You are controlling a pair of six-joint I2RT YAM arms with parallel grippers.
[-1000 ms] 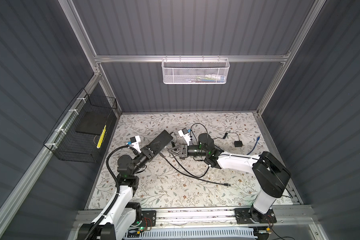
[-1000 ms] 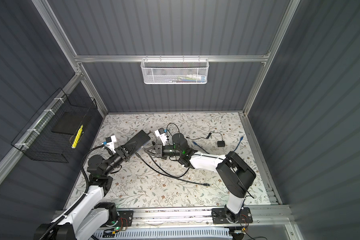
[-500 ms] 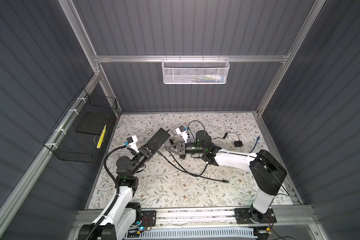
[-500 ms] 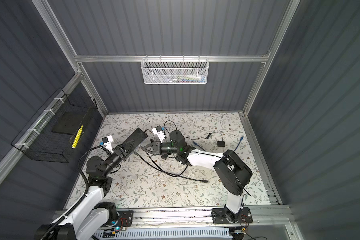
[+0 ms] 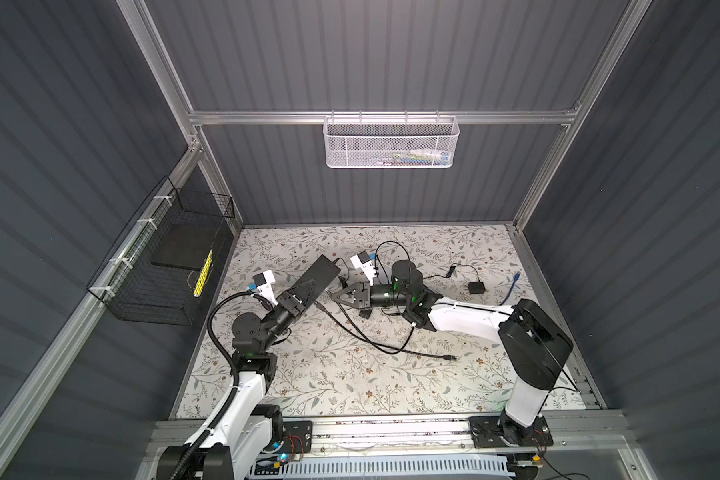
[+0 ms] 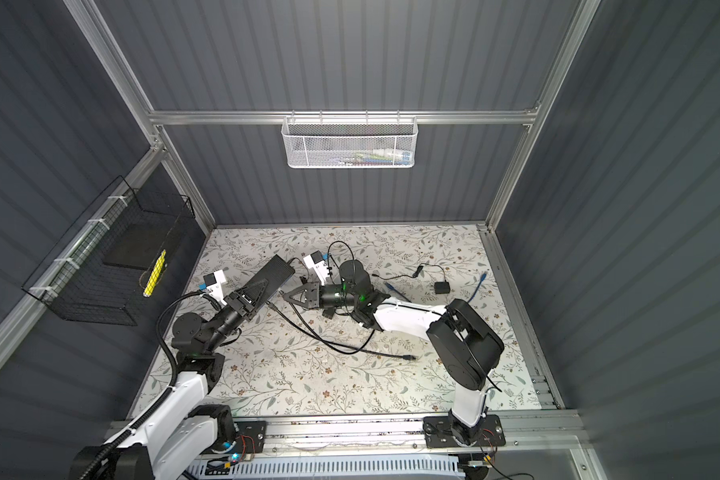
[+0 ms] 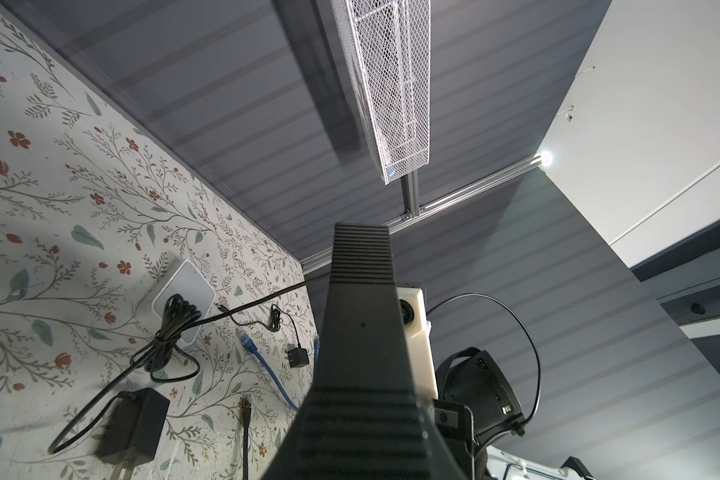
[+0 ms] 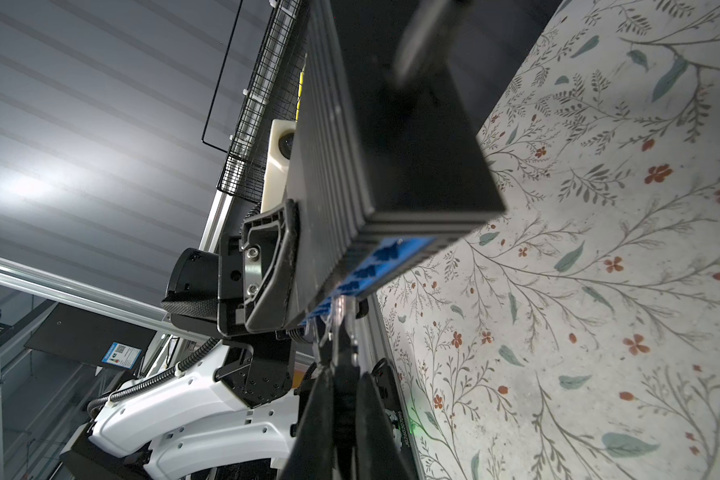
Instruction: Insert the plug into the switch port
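The switch [image 5: 323, 274] [image 6: 277, 274] is a ribbed black box, held tilted above the floral mat by my left gripper [image 5: 304, 291] [image 6: 258, 291], which is shut on its lower end. In the left wrist view the switch [image 7: 362, 332] hides the jaws. Its blue port face [image 8: 383, 259] points toward my right gripper [image 5: 334, 295] [image 6: 288, 296] [image 8: 344, 368], which is shut on a black cable just behind the clear plug [image 8: 338, 305]. The plug's tip touches the blue port row near its end. How deep it sits in a port I cannot tell.
A loose black cable [image 5: 391, 351] loops over the mat below the grippers. A small black adapter [image 5: 476, 287] and a blue cable [image 5: 515, 282] lie at the right. A black wire basket [image 5: 163, 266] hangs on the left wall, a white mesh basket [image 5: 391, 141] on the back wall.
My right gripper has barely moved, with the plug still at the switch's port face. The left gripper has raised the switch slightly toward the back.
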